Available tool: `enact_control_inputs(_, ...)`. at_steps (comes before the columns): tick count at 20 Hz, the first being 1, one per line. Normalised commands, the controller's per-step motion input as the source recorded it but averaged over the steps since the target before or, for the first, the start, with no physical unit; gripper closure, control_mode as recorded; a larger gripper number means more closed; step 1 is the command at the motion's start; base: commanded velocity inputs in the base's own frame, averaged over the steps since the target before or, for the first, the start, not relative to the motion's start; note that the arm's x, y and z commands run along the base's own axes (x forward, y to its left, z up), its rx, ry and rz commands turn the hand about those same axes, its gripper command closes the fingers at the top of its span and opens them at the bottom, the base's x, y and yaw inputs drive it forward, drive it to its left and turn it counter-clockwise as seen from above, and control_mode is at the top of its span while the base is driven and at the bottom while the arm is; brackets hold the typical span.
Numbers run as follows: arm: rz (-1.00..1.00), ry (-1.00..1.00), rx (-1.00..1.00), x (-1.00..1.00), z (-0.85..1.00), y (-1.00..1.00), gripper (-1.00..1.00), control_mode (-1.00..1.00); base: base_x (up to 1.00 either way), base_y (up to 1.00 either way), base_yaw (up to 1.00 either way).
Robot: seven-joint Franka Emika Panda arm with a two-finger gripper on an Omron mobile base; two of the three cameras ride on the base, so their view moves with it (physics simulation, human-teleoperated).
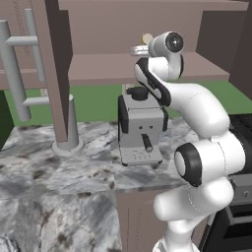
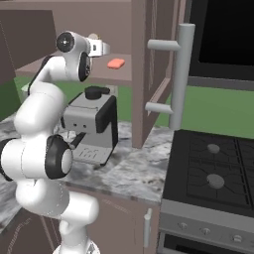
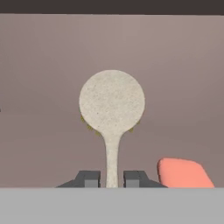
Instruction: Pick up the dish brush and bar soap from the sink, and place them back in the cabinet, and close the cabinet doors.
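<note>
We have the fingers [image 3: 111,179] reaching into the cabinet [image 1: 123,19], over its shelf [image 1: 103,69]. The dish brush [image 3: 112,105] sits between the 2 tips, handle running down into the gap. The tips stand just either side of the handle with slim gaps showing, so we can't tell if they grip it or have let go. The bar soap [image 3: 183,173] already lies on the shelf, just to the right of the brush handle in the hand view, and in the right base view it sits toward the shelf's front edge.

We judge the step in hand as setting the brush down on the shelf. To do it well: lower until the brush rests flat, open fully, then back straight out along the handle line so the tips don't drag it. Keep clear of the soap beside it. Both cabinet doors [image 2: 149,64] stand open, still to close. Watch the coffee machine [image 1: 140,130] on the bench [image 1: 59,172] below when retreating.
</note>
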Motion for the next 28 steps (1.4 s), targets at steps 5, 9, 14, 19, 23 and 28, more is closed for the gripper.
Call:
enact_control_inputs(5, 0.0, 0.0, 0.0, 0.35, -0.04, 0.0, 1.0, -1.0, 0.0, 0.0, 0.0)
enact_control_inputs(9, 0.0, 0.0, 0.0, 0.27, -0.21, 0.0, 1.0, -1.0, 0.0, 0.0, 0.0)
enact_control_inputs(14, 0.0, 0.0, 0.0, 0.24, -0.27, 0.0, 1.0, -1.0, 0.0, 0.0, 0.0)
enact_control_inputs(19, 0.0, 0.0, 0.0, 0.29, -0.27, 0.05, 1.0, -1.0, 0.0, 0.0, 0.0)
enact_control_inputs(23, 0.0, 0.0, 0.0, 0.25, -0.21, 0.07, 1.0, -1.0, 0.0, 0.0, 0.0)
enact_control_inputs(28, 0.0, 0.01, 0.0, 0.2, -0.25, 0.05, 1.0, -1.0, 0.0, 0.0, 0.0)
